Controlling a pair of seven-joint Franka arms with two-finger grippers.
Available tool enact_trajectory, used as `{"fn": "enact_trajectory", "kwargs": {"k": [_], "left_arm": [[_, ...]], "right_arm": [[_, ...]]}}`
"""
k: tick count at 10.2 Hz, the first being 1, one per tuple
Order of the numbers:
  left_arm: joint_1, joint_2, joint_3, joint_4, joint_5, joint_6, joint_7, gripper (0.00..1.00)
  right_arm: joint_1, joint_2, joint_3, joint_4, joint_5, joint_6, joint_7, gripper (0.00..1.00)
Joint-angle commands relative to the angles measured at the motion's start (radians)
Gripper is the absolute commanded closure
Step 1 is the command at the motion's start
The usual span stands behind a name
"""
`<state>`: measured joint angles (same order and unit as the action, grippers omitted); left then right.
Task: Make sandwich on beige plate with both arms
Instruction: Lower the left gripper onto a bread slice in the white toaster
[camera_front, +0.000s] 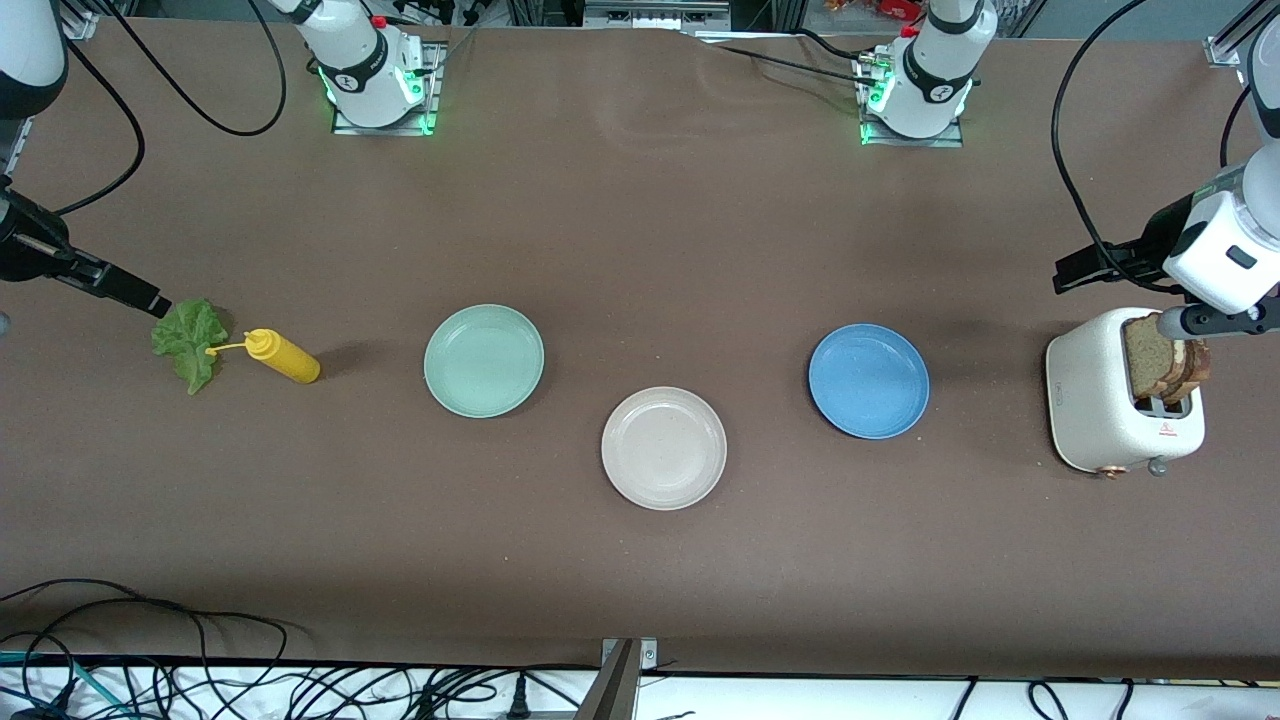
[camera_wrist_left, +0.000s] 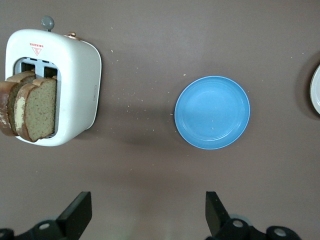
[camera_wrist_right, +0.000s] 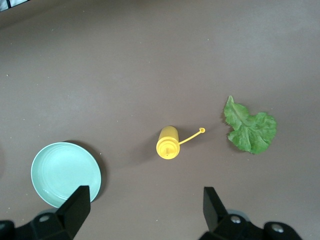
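Brown table (camera_front: 640, 230): nothing assembled yet. White boxy toaster (camera_front: 1110, 400) at the left arm's end, two speckled brown bread slices (camera_front: 1165, 362) upright in its slots. Round beige plate (camera_front: 664, 447) bare, mid-table, nearest the front camera, between mint-green plate (camera_front: 484, 360) and blue plate (camera_front: 868, 380). Ruffled green lettuce leaf (camera_front: 190, 340) beside yellow squeeze bottle (camera_front: 283, 356) at the right arm's end.

Left gripper (camera_wrist_left: 147, 215) hangs over the toaster area, fingers wide, empty; bread is its nearer pick. Right gripper (camera_wrist_right: 142, 212) over the lettuce end, wide open, empty.
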<state>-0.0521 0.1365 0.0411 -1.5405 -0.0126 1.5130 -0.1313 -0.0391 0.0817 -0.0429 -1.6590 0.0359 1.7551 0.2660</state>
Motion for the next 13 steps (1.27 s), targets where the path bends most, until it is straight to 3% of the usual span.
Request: {"fn": "enact_trajectory", "kwargs": {"k": [1, 5, 8, 13], "left_arm": [[0.029, 0.026, 0.000, 0.014, 0.014, -0.020, -0.008, 0.00], [0.101, 0.098, 0.002, 0.025, 0.020, -0.020, 0.007, 0.00], [0.150, 0.152, 0.000, 0.028, 0.129, -0.004, 0.181, 0.00], [0.259, 0.242, -0.001, 0.011, 0.131, 0.134, 0.355, 0.00]], "right_arm": [[-0.008, 0.001, 0.000, 0.013, 0.021, -0.014, 0.001, 0.00], [-0.011, 0.003, 0.000, 0.013, 0.016, -0.014, -0.002, 0.00], [-0.011, 0.001, -0.002, 0.013, 0.007, -0.014, -0.001, 0.00], [-0.011, 0.001, -0.002, 0.012, 0.004, -0.014, -0.001, 0.00]]}}
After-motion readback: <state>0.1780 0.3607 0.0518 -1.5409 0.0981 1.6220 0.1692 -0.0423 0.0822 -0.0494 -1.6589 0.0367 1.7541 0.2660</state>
